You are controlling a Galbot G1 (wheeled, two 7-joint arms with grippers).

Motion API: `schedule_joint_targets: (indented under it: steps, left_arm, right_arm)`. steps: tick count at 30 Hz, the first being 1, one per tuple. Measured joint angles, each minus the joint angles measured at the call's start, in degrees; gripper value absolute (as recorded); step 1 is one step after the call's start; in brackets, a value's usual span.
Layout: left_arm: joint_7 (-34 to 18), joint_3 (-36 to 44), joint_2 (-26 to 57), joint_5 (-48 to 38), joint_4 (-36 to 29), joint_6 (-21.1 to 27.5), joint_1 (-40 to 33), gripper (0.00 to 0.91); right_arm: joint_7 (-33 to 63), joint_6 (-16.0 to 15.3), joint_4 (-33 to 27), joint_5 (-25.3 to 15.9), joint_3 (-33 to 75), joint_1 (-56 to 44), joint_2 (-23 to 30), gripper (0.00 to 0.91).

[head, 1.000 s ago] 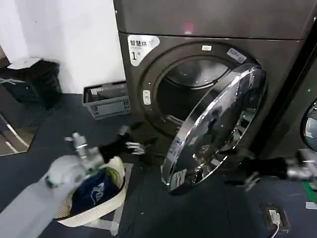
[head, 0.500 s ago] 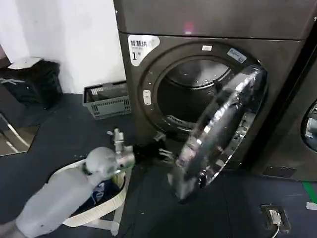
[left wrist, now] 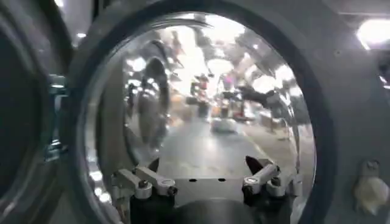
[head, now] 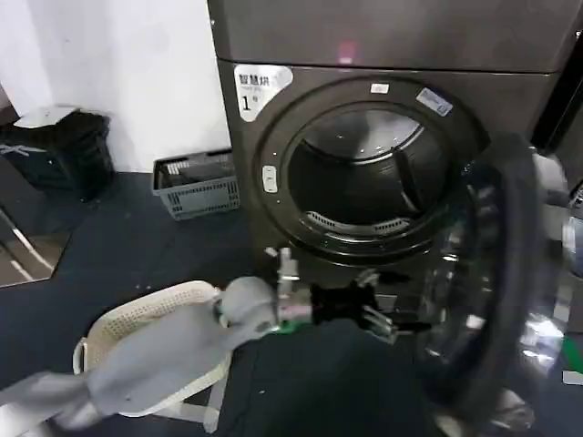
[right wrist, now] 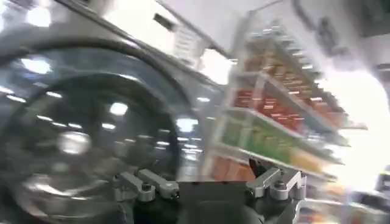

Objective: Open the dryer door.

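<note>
- Chrome-ringed dryer door (head: 492,291) stands swung wide open at the machine's right side, nearly edge-on to the head camera, just beyond the left gripper (head: 387,314).
- Left arm reaches forward and rightward across the dark floor (head: 137,246), below the open drum mouth (head: 364,177); its jaws are spread apart and hold nothing, their tips close to the door's inner face.
- Left wrist view looks between the spread fingers (left wrist: 152,181) straight at the door's glass (left wrist: 201,103).
- Right gripper (right wrist: 207,182) has its jaws apart and empty, facing a shiny round door.
- White laundry basket (head: 155,319) sits on the floor under the left arm.
</note>
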Motion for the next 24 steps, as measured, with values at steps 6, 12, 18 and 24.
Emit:
schedule_joint_targets:
  steps: [6, 12, 18, 24]
  left_arm:
    - [-1.59, 3.61, -6.9, 3.09, 5.1, -1.24, -3.35, 0.907]
    - [-2.8, 5.92, -15.39, 5.62, 12.28, -2.81, -5.29, 0.907]
    - [-5.33, 7.82, -23.04, 9.83, 19.36, -5.25, -6.42, 0.907]
    - [-6.5, 7.85, -29.39, 10.49, 25.23, -6.1, -6.47, 0.907]
  right_arm:
    - [2.68, -1.51, 0.8, -0.74, 5.87, -1.58, 1.47, 0.907]
    - [2.95, -2.0, 2.71, -0.76, 9.05, -2.69, 2.73, 0.907]
    - [4.28, -3.12, 3.72, -1.75, 12.08, -3.96, 3.25, 0.907]
    - [6.31, -3.63, 2.58, -3.35, 15.16, -4.58, 3.41, 0.907]
